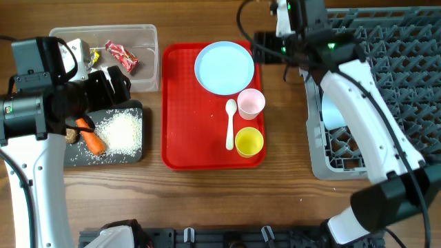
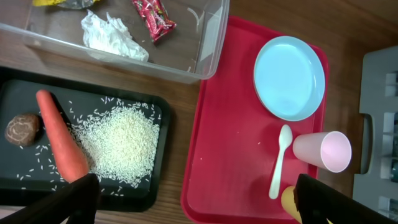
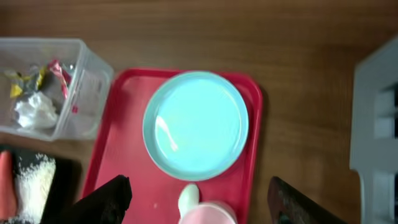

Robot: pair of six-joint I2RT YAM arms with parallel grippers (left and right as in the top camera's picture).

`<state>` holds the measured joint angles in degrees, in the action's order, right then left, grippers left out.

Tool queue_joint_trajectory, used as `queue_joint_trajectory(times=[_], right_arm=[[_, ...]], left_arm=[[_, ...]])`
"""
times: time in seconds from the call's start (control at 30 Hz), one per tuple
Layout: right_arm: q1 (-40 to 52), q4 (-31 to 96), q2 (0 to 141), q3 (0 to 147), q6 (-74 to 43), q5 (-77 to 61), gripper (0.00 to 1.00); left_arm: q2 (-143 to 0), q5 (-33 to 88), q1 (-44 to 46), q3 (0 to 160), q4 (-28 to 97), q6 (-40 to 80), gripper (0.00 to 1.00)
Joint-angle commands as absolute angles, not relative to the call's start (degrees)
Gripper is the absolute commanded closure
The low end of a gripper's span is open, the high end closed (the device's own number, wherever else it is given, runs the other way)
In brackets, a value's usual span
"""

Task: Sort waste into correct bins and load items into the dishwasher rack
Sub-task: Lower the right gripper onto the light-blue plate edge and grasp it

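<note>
Spread wide and holding nothing, the right gripper (image 3: 199,182) hangs over the pale blue plate (image 3: 196,124), which lies flat on the red tray (image 3: 121,143) with the pink cup (image 1: 251,102) and white spoon (image 1: 230,127) just beside its rim. The left gripper (image 2: 198,178), even wider and empty, hovers by the black tray (image 2: 18,93) carrying the carrot (image 2: 59,140), rice (image 2: 121,146) and brown lump (image 2: 23,129), while 2 wrappers (image 2: 153,17) and tissue (image 2: 115,37) sit in the clear tub (image 2: 211,56). Flat on the tray, the plate likely offers only a thin rim, so a grasp could slip or knock the cup before reaching the rack (image 1: 406,76)
</note>
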<state>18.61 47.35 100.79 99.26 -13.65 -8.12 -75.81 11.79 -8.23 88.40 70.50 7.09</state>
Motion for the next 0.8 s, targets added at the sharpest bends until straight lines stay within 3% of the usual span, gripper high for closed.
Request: queue_joint_trajectory(times=[0.0,0.1,0.3,0.77], right_arm=[[18.79,47.31,111.11,106.13,-13.47,-9.19,0.27],[18.79,46.72,117.47,107.59,-13.76,-9.82,0.28],[18.85,44.07,125.1,107.57,-14.11,-10.46,0.45],[19.97,44.42,133.93,107.13,-16.69,-8.16,0.51]], left_arm=[[-75.66,11.44,-8.54,88.84,70.39,6.2,0.0],[-75.66,11.44,-8.54,88.84,70.41,6.2,0.0],[-75.66,11.44,-8.54,88.84,70.39,6.2,0.0],[-75.66,11.44,-8.54,88.84,70.39,6.2,0.0]])
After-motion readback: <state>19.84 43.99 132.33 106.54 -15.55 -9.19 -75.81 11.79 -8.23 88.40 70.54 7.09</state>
